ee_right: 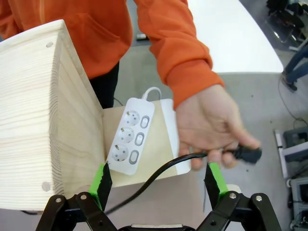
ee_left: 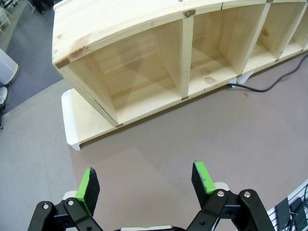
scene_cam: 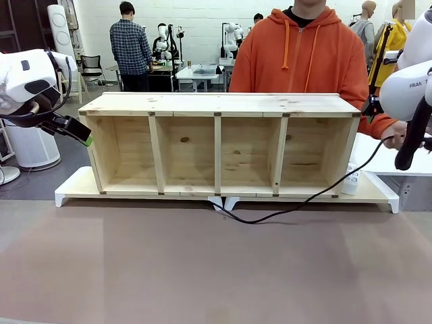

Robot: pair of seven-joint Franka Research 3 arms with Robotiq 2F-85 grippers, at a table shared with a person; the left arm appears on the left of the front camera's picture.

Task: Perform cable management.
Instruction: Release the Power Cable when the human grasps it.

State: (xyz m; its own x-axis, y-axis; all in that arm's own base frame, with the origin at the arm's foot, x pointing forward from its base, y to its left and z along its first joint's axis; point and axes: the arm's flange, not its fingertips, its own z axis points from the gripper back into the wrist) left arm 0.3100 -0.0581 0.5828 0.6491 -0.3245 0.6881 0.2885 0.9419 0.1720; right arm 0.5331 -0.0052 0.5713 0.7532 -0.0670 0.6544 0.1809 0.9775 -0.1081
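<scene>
The person's hand is pinching the plug end of the cable, which is trailing between the spread fingers of the right gripper and under the wooden shelf. The left gripper is hovering wide open over the table.

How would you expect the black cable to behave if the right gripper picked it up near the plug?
The cable probably flops: it already sags in loose curves. It looks thin and smooth, so it might slip between the open right gripper pads. The person's hand holds its plug end.
</scene>
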